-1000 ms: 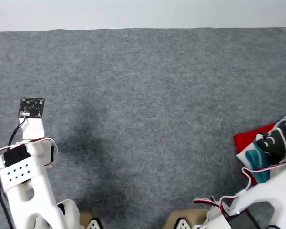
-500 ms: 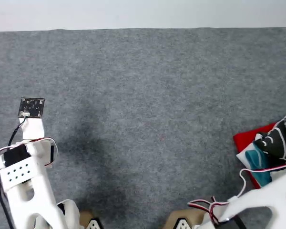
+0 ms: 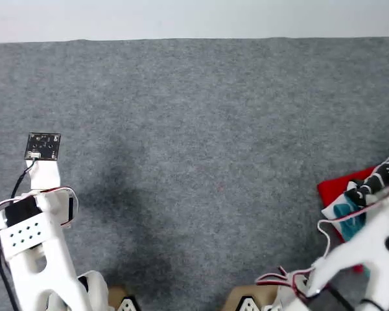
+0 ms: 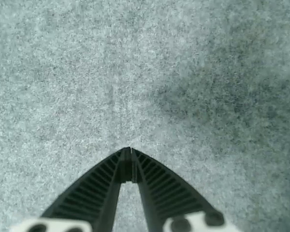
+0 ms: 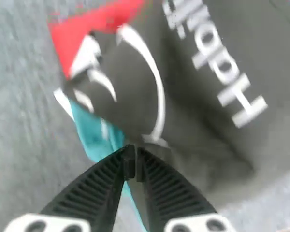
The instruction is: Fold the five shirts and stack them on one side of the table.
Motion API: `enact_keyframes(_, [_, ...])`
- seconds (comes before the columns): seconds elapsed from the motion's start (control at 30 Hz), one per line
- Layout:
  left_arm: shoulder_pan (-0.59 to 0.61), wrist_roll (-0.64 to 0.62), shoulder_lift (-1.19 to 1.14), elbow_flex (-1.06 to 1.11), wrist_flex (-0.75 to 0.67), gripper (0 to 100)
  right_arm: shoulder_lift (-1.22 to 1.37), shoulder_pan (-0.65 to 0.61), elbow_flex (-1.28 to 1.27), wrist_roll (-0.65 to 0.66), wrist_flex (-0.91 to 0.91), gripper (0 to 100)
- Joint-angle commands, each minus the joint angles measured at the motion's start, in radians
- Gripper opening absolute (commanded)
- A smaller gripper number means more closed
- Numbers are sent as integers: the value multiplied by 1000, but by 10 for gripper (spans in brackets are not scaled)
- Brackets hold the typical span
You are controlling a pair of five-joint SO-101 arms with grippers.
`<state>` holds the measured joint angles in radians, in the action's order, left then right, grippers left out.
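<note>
A stack of folded shirts lies at the table's right edge: a red shirt (image 3: 334, 186) at the bottom, a teal shirt (image 3: 345, 217) over it, and a black shirt (image 3: 378, 181) with white print on top. In the right wrist view my right gripper (image 5: 131, 151) is shut, its tips pinching the near edge of the black shirt (image 5: 203, 87), where the teal shirt (image 5: 94, 137) and the red shirt (image 5: 89, 26) peek out. My left gripper (image 4: 130, 152) is shut over bare grey felt at the table's left side.
Grey felt (image 3: 201, 129) covers the whole table, with a pale wall strip (image 3: 194, 19) beyond its far edge. The left arm (image 3: 32, 227) stands at the front left, and the right arm (image 3: 369, 249) crosses the front right corner with loose wires.
The right arm has moved toward the far edge and over the shirt stack, covering more of the black and teal shirts. The left arm has stayed still.
</note>
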<state>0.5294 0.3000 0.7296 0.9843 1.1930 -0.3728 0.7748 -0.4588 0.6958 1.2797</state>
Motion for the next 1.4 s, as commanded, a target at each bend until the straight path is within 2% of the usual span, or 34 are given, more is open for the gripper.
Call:
enact_keyframes(0.0, [-5,-2,21,-5,-9,3,58,-62,6,-104,-71,11])
enact_keyframes(0.4, [-5,-2,20,-5,-8,3,320,-249,28,-324,-302,11])
enact_keyframes(0.53, [-5,-2,20,-5,-8,3,318,-272,103,-345,-203,13])
enact_keyframes(0.67, [-5,-2,21,-5,-8,3,282,-237,215,-339,22,80])
enact_keyframes(0.73, [-5,-2,18,-5,-9,3,255,-205,265,-302,122,102])
enact_keyframes(0.9, [-5,-2,17,-5,-14,3,209,-88,313,-172,249,63])
enact_keyframes(1.0, [-5,-2,17,-4,-15,3,226,-30,287,-127,246,58])
enact_keyframes(1.2, [-5,-2,15,-4,-15,3,335,18,120,-43,102,58])
enact_keyframes(1.37, [-5,-2,15,-4,-15,3,325,62,124,34,209,58])
